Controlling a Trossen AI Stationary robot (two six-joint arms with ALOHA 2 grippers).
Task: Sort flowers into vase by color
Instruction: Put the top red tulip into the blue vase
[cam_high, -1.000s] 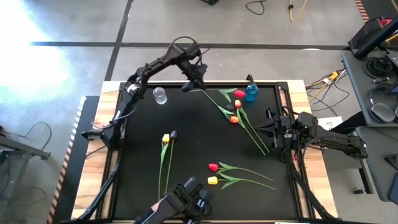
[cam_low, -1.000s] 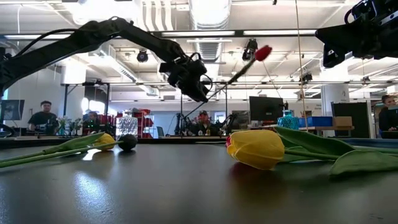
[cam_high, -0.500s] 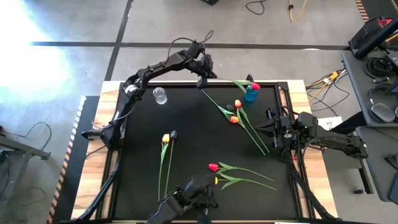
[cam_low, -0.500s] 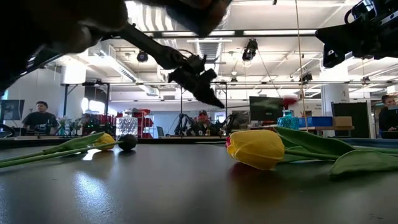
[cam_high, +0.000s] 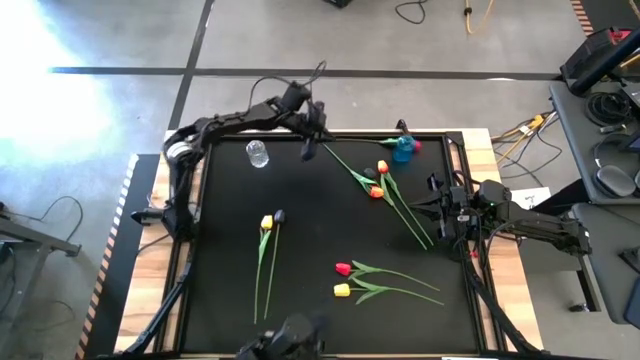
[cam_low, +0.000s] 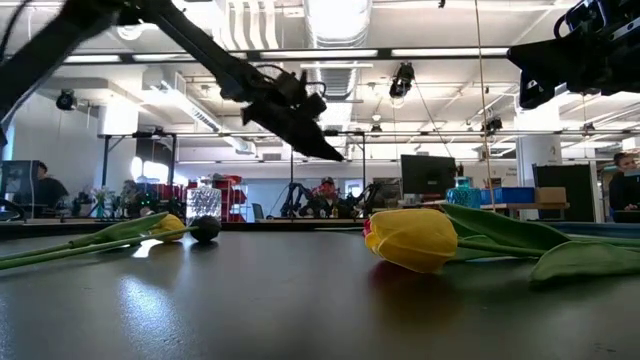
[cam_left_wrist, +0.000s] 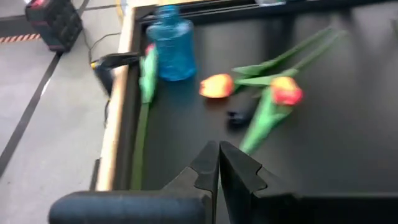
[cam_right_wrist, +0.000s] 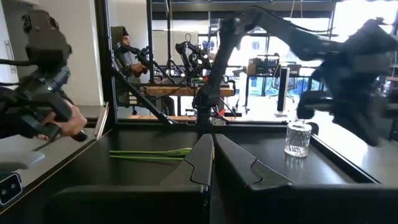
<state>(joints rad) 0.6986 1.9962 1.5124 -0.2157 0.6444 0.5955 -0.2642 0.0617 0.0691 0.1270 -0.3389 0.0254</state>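
My left gripper (cam_high: 306, 152) (cam_left_wrist: 218, 148) hangs shut and empty above the table's far edge, between the clear glass vase (cam_high: 258, 153) and the blue vase (cam_high: 403, 150). A red tulip (cam_high: 414, 146) has its head at the blue vase and its stem (cam_left_wrist: 142, 124) along the far edge; whether it stands in the vase I cannot tell. Two orange-red tulips (cam_high: 380, 178) and a dark one lie near the blue vase. A yellow (cam_high: 266, 222) and a dark purple tulip (cam_high: 279, 215) lie at the left. A red (cam_high: 343, 268) and a yellow tulip (cam_high: 342, 290) lie near the front. My right gripper (cam_high: 438, 208) (cam_right_wrist: 211, 142) waits shut at the right edge.
The low view shows the yellow tulip (cam_low: 415, 238) close up and my left gripper (cam_low: 333, 154) high above the table. A dark blurred thing (cam_high: 285, 345) sits at the near edge. Bare black table lies in the middle, between the flower groups.
My left gripper carried the red tulip, held up in the air, toward the blue vase at the far right. It then drew back toward the left and tipped downward without it. The tulip now lies with its head at the blue vase, out of the gripper.
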